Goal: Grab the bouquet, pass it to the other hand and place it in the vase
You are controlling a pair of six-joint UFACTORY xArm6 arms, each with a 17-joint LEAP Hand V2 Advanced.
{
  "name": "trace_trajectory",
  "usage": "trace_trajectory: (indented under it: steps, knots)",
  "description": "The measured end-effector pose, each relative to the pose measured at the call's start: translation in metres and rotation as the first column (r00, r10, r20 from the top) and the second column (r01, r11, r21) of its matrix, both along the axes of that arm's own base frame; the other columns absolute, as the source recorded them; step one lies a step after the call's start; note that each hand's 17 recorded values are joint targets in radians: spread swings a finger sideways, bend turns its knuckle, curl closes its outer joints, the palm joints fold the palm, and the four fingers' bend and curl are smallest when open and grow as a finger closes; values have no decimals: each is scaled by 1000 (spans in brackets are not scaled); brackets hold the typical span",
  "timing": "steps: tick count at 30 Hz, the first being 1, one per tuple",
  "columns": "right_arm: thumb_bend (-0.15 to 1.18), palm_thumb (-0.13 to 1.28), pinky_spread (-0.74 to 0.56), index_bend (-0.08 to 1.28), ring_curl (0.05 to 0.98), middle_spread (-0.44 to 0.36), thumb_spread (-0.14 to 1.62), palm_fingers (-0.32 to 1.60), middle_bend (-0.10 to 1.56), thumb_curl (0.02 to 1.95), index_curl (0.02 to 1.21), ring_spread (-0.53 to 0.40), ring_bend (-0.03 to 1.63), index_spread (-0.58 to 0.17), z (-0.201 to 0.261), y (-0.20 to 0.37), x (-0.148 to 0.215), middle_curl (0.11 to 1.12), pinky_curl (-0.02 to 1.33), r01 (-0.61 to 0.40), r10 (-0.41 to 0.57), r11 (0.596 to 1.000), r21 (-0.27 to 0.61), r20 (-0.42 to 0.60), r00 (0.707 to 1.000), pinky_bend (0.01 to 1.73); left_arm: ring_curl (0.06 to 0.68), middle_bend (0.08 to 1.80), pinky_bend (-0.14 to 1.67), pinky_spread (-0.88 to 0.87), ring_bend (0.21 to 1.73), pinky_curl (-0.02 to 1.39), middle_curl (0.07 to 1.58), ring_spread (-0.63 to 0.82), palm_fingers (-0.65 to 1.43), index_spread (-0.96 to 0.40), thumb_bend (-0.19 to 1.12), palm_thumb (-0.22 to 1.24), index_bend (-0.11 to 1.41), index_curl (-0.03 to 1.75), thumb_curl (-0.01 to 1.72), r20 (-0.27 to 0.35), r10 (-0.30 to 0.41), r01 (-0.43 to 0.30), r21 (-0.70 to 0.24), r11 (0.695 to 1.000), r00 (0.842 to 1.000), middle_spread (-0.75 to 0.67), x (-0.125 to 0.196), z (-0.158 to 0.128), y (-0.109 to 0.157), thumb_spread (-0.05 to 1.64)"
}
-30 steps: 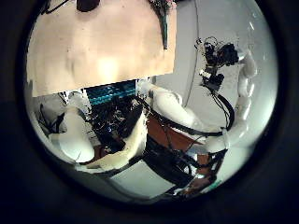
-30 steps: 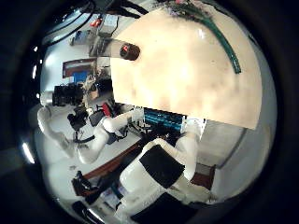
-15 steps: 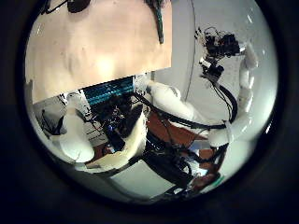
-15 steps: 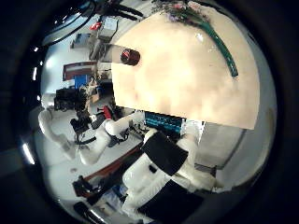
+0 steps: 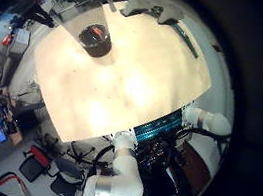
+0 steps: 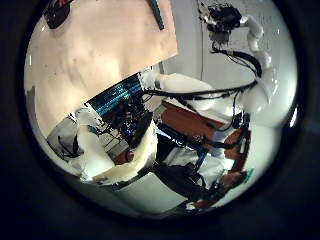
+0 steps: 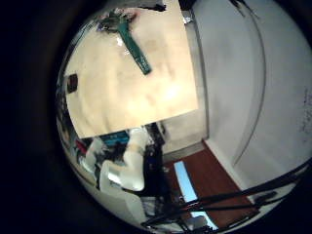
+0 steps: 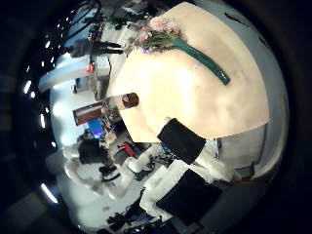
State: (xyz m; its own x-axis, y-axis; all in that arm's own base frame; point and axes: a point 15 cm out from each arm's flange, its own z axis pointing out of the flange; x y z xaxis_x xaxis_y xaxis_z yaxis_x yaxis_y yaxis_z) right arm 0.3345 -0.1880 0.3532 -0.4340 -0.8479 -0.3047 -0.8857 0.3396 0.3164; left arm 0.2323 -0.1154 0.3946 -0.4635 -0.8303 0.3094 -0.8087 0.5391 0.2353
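Of the right hand only a part of its own body is seen, reaching in from the edge of its thumb side view; whether its fingers are spread or curled cannot be told. Nothing is seen to be held in it. Beyond that part the table is seen, well apart from the palm. The bouquet is laid flat on the table near its far edge, with the flower heads at one end and the stems stretched out toward the middle of the top. It is touched by no hand. The vase is stood on the same table, well apart from the bouquet.

Of the left hand a part is likewise shown at close range, and the set of its fingers cannot be told. From its little finger side the vase is seen from above, upright on the table.
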Motion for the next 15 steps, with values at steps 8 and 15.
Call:
trace_trajectory:
  steps: [8, 15]
  knots:
    - [-22, 506, 301, 162, 257, 65, 1162, 344, 288, 355, 274, 57, 723, -186, -68, -8, 67, 371, 243, 101, -100, 994, -43, 21, 995, 565, 204, 177, 319, 661, 408, 161, 278, 577, 148, -39, -22, 298, 195, 410, 303, 3, -47, 47, -10, 999, 999, 356, 1, -4, 7, 1109]
    - [-20, 515, 290, 161, 260, 72, 1114, 327, 293, 367, 284, 44, 752, -150, -142, 10, 98, 378, 239, 95, -97, 994, -60, -28, 995, 590, 204, 176, 317, 661, 406, 160, 277, 577, 149, -38, -22, 298, 195, 410, 302, -10, -64, 64, -3, 998, 998, 356, 2, -10, 12, 1109]
